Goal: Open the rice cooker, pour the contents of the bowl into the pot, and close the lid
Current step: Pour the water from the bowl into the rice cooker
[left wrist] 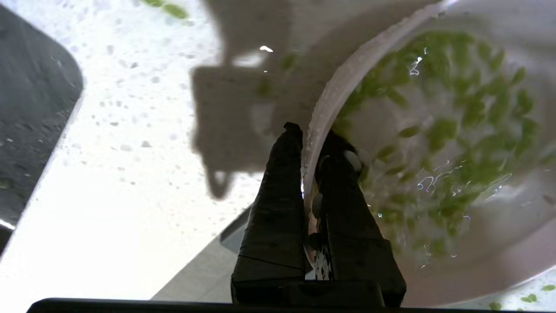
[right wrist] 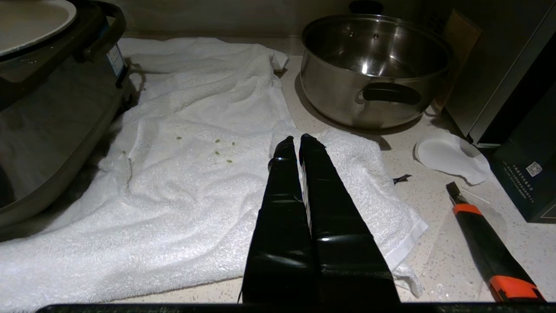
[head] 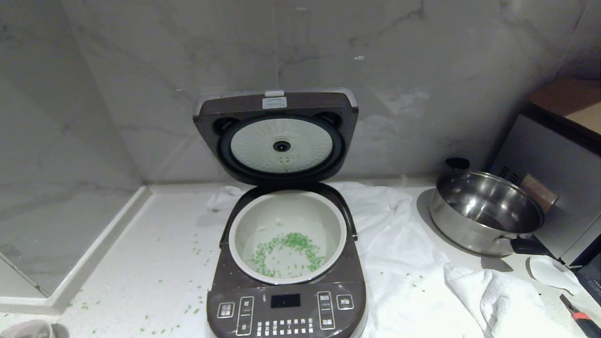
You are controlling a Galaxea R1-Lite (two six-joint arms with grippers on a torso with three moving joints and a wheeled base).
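The dark brown rice cooker (head: 286,305) stands in the middle with its lid (head: 277,136) raised upright, whitish inner plate facing me. Inside, the pale pot (head: 237,234) holds green bits (head: 291,253) in water. In the left wrist view my left gripper (left wrist: 309,130) is shut on the rim of the bowl (left wrist: 334,91), one finger inside and one outside. The bowl holds green contents (left wrist: 451,130) in water above the speckled counter. The bowl's edge (head: 23,325) just shows at the head view's lower left corner. My right gripper (right wrist: 297,141) is shut and empty over the towel.
A white towel (head: 404,263) lies under and right of the cooker. A shiny steel pan (head: 483,211) with black handles stands at the right, beside a grey appliance (head: 554,173). An orange-and-black tool (right wrist: 486,243) lies near the counter's right. Green bits (head: 188,310) are scattered on the counter.
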